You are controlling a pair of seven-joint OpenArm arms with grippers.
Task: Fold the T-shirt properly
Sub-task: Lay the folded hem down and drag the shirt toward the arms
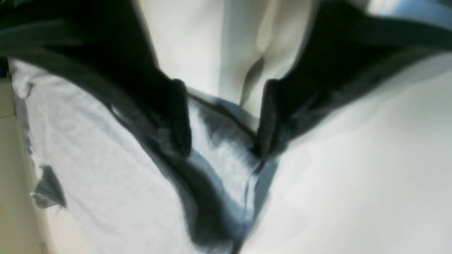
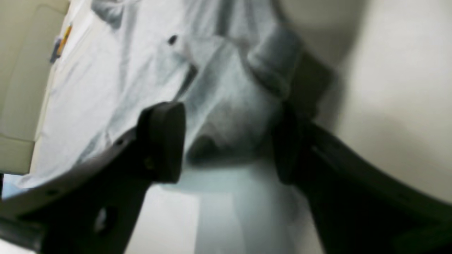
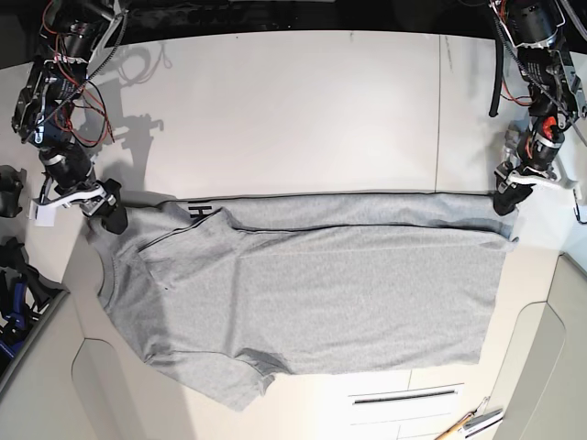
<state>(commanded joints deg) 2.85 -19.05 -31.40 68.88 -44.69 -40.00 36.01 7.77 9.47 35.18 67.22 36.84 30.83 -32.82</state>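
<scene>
both claws at the far edge of the t-shirt (image 3: pixel 339 312), one per end. base view: t-shirt is spread wide on the white tabletop (image 3: pixel 275 101), far edge running nearly straight between the claws, with a long folded-over band along it. bulk of the cloth lies on the near side of that band.

left claw (image 1: pixel 226 123): at the t-shirt's far corner, right side of base view. fingers well apart, grey cloth in the gap. left wrist view has the cloth against or just beside one fingertip, can't tell which. not clamped, no firm hold.

right claw (image 2: pixel 229 141): at the t-shirt's opposite far corner, left side of base view. fingers wide apart too, bunched cloth between them with the folds running on past the tips. not squeezed on it. contact with the fingers unclear, view is blurred there.

t-shirt details: dark lettering mark (image 3: pixel 199 211) on the band, close to the right claw. loose, wrinkled flap sticks out at the near left of the t-shirt in base view. orange pen (image 3: pixel 456 427) sits off the t-shirt's near right corner.
</scene>
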